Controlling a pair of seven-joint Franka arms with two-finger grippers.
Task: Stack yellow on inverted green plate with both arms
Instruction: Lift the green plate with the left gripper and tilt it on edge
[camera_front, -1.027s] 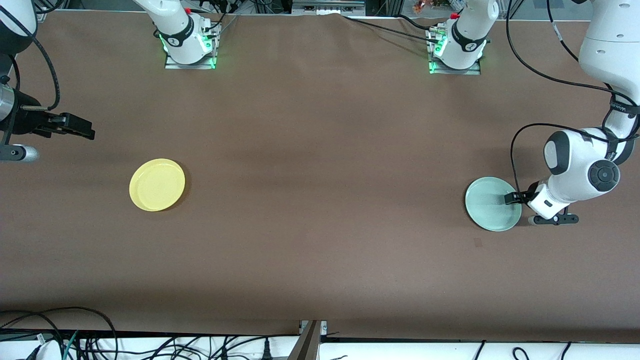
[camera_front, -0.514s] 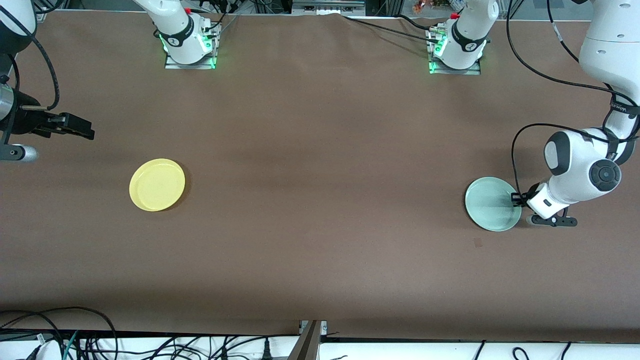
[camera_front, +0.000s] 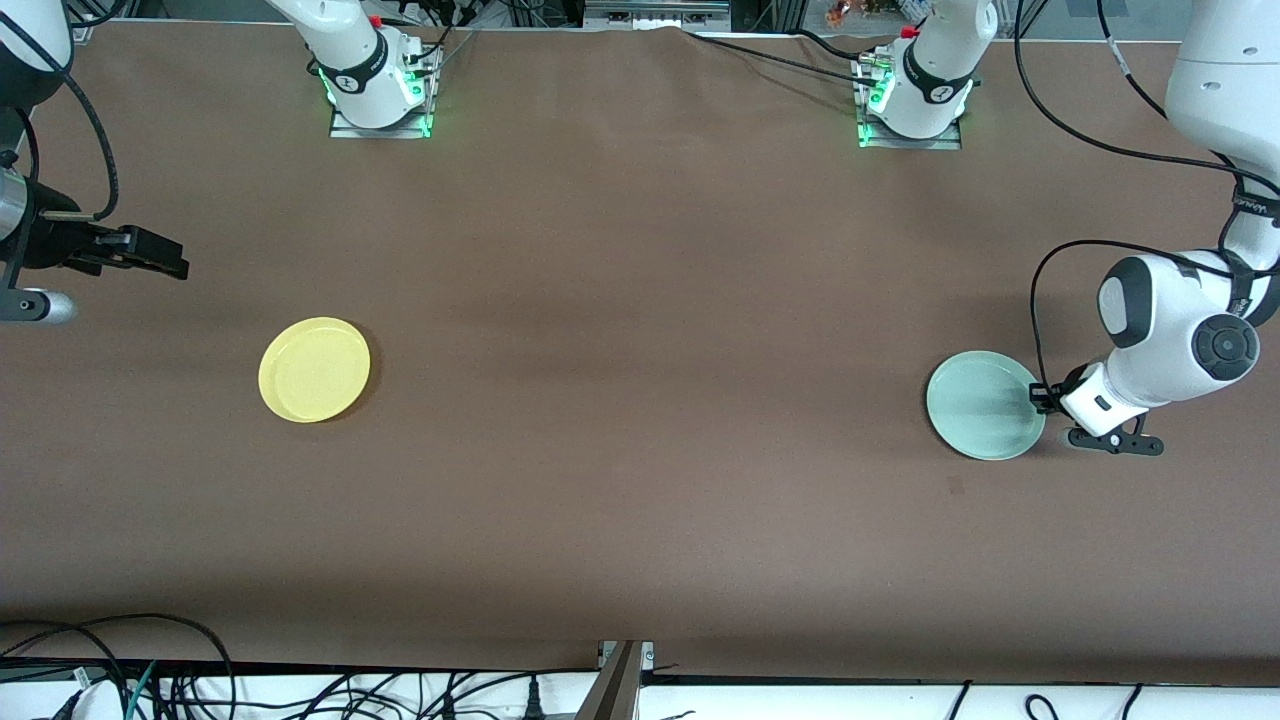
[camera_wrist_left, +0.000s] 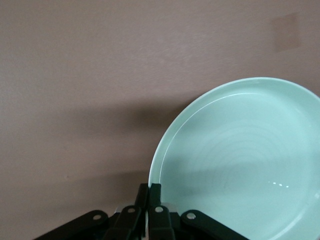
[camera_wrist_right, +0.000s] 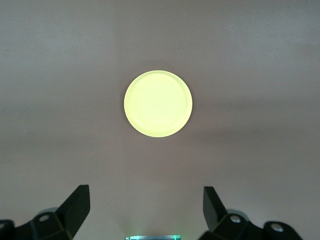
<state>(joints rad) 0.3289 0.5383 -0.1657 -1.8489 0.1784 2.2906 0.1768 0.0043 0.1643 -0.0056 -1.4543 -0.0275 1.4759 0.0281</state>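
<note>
The green plate (camera_front: 980, 405) lies right side up on the brown table at the left arm's end. My left gripper (camera_front: 1040, 398) is low at its edge, shut on the plate's rim. In the left wrist view the two fingers (camera_wrist_left: 156, 192) pinch the rim of the green plate (camera_wrist_left: 245, 160). The yellow plate (camera_front: 314, 369) lies right side up toward the right arm's end. My right gripper (camera_front: 160, 258) waits in the air, open and empty, apart from the yellow plate. The right wrist view shows the yellow plate (camera_wrist_right: 158, 103) ahead of the open right gripper (camera_wrist_right: 146, 200).
The two arm bases (camera_front: 378, 90) (camera_front: 912, 100) stand at the table's edge farthest from the front camera. Cables (camera_front: 150, 680) hang along the nearest edge. A small dark patch (camera_front: 955, 486) marks the cloth near the green plate.
My left gripper has drawn back from over the green plate's inside to its rim. The plate has shifted a little. The right arm has not moved.
</note>
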